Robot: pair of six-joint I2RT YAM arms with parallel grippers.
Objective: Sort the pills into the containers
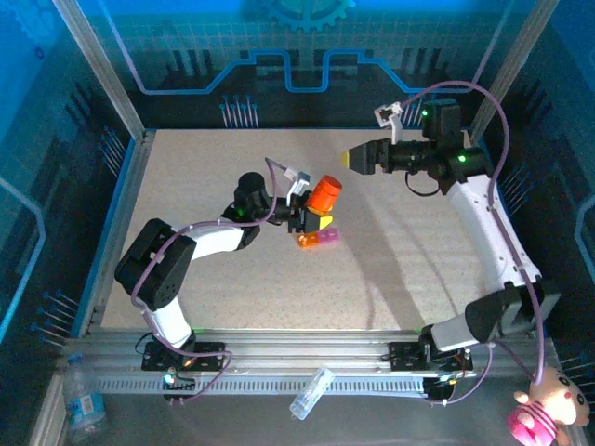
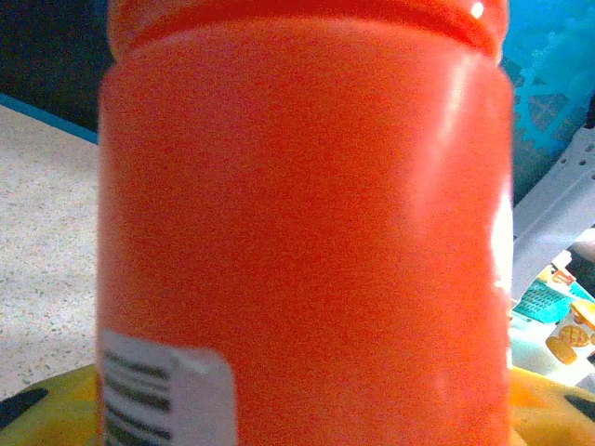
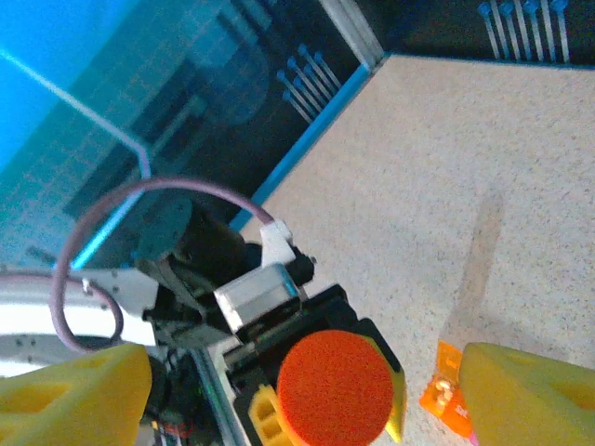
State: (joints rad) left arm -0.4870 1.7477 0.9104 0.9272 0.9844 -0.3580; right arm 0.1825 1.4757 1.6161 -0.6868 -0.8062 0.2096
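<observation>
My left gripper is shut on an orange pill bottle, holding it tilted above the table with its cap on. In the left wrist view the bottle sits between the yellow fingers. The containers, a short orange and pink strip, lie on the table just below the bottle. My right gripper hovers open to the right of the bottle, facing it. Its wrist view shows the bottle's cap and the orange container, which holds small pale bits that may be pills.
The table is a speckled beige surface fenced by a blue rim and metal posts. A clear plastic piece lies on the rail in front of the arm bases, and a pink toy sits at the lower right.
</observation>
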